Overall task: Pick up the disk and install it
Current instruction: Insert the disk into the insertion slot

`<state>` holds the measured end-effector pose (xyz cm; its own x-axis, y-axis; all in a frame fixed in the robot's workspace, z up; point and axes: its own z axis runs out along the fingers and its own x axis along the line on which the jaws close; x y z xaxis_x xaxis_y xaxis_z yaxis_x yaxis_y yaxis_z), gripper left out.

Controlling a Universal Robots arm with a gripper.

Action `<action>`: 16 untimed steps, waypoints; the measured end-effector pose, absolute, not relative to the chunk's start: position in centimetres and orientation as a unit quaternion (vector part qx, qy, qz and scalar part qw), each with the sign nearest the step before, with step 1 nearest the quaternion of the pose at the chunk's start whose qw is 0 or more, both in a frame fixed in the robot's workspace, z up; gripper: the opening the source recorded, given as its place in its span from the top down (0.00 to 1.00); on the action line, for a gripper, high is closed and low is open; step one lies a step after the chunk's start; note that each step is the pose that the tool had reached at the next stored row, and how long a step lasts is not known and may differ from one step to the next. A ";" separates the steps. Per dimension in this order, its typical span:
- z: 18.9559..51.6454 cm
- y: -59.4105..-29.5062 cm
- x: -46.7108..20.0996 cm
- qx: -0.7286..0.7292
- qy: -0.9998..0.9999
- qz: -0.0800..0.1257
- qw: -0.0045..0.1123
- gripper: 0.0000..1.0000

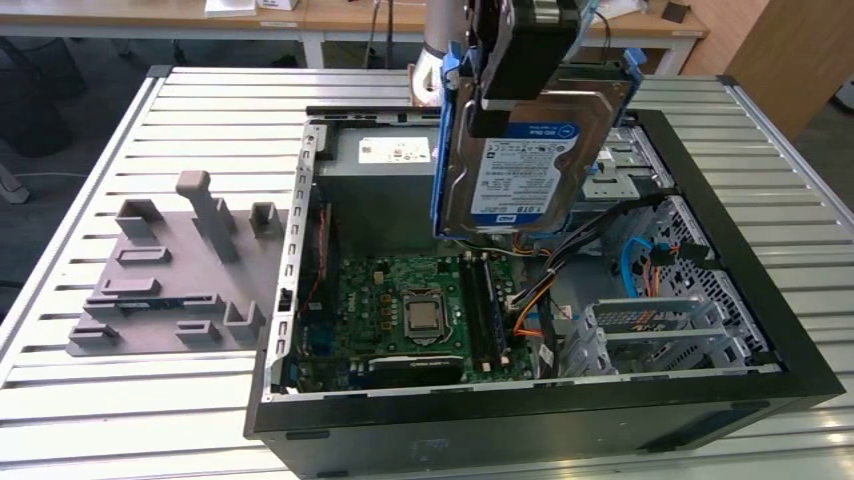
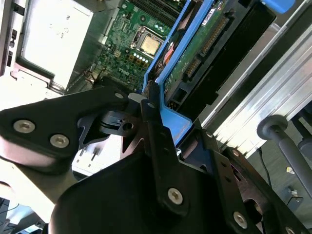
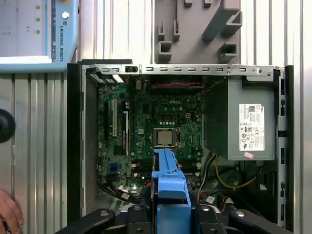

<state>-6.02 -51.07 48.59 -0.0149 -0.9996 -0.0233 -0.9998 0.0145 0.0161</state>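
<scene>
Clock directions are read in the exterior view, with 12 o'clock pointing away from the camera.

Nearest is the slatted metal counter (image 1: pixel 134 420). On it lies an open black computer case (image 1: pixel 534 430), its open side facing up. Inside the case, at about 4 o'clock, sits a silver drive cage (image 1: pixel 654 335). At about 7 o'clock lies the green motherboard (image 1: pixel 400 290), with the square processor (image 1: pixel 424 315) near its middle. On the counter at 9 o'clock of the case, just beside its wall, stands a grey moulded fixture (image 1: pixel 167 270).

Above the case's middle, towards 1 o'clock, hangs the disk (image 1: pixel 527 165). It stands nearly upright on edge, leaning a little, with its blue-and-white label turned towards the camera. The gripper (image 1: pixel 523 85) is clamped on its upper end, with black fingers (image 2: pixel 153 141) on either side of the blue frame. In the first wrist view the disk (image 3: pixel 168 175) is seen edge-on, and its lower end lines up with the processor beneath. How high it hangs above the board cannot be told.

Farther back, at 11 o'clock inside the case, is the grey power supply (image 1: pixel 374 175) with a white sticker. A person's hand (image 3: pixel 9 212) shows over the counter, apart from the case. Wooden desks (image 1: pixel 134 15) stand beyond at 12 o'clock.
</scene>
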 end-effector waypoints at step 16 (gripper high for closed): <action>48.1 -53.2 -3.5 -0.702 0.712 0.014 0.003 0.64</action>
<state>-3.46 -53.15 48.10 -0.0149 -0.9996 -0.0234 -0.9998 0.0145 0.0161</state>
